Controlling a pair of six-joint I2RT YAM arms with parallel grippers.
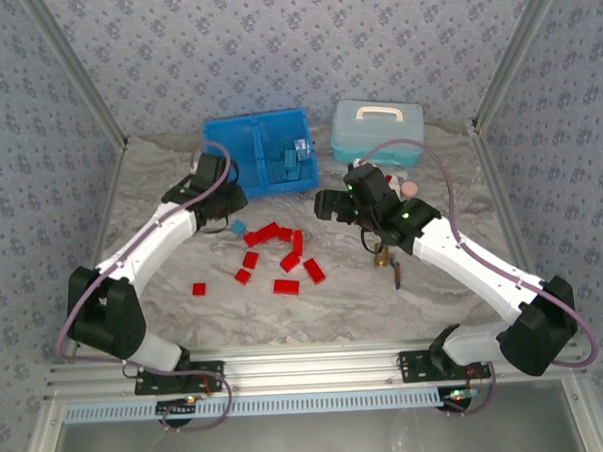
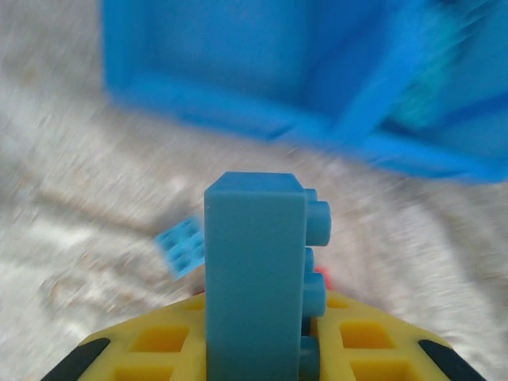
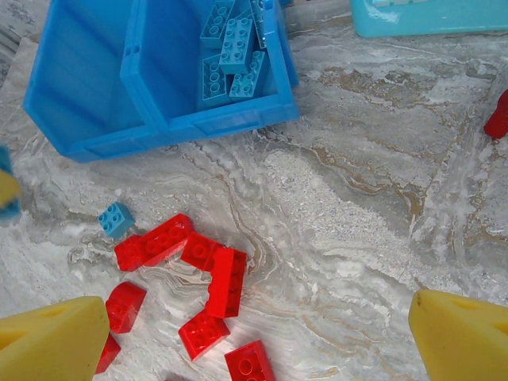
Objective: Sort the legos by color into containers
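1. Left gripper [image 1: 223, 201] first: the jaws are clamped tight on a single light blue brick [image 2: 254, 278]. It sits just in front of the tray's [image 1: 252, 118] near wall, over the table [image 1: 355, 294].
2. Close up, that held brick stands upright between yellow pads [image 2: 159, 341] that are moulded with square recesses. Its round studs stick out to the right in a neat column, and the plastic is smooth and matte.
3. Right gripper [image 3: 254, 341]: wide open and holding nothing. Its two wedge-shaped yellow fingertips [image 3: 51, 341] are spread far apart above the red pile, touching none of it.
4. The red bricks [image 3: 198, 262] lie scattered on the table between the two arms. They are glossy, flat and studded, and several touch or overlap one another.
5. A small loose blue brick [image 3: 116, 218] rests studs-up just beside the red cluster, on the side nearer the tray.
6. The tray is bright blue hard plastic, rectangular, with a divider down the middle. A heap of pale blue bricks [image 3: 230, 51] lies in its right compartment.
7. The left wrist view is smeared, so the tray's edges behind the held brick are hard to judge. It looks close.
8. The table has a marbled grey-white, veined surface. A pale translucent lidded case [image 1: 377, 128] with a white handle stands just to the right of the tray.
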